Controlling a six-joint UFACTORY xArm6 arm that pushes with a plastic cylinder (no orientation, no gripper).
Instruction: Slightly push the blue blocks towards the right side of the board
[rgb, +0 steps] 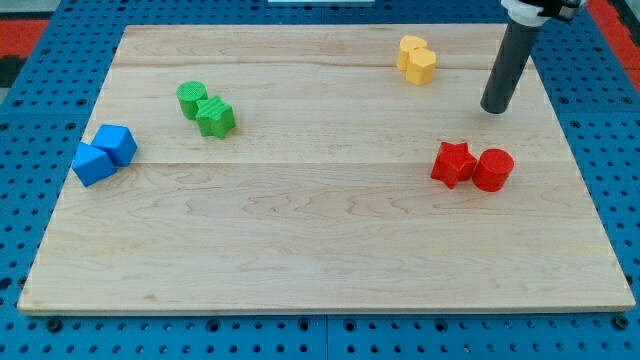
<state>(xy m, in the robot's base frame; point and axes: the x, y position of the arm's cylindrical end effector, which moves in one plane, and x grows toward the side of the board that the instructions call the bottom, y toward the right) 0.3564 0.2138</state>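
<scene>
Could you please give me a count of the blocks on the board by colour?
Blue blocks: 2
Green blocks: 2
Yellow blocks: 2
Red blocks: 2
Total: 8

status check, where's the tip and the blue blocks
My tip at view's upper right, between yellow blocks and red blocks, touching neither. Blue blocks untouched at far left edge. Green blocks sit along the way across.
</scene>
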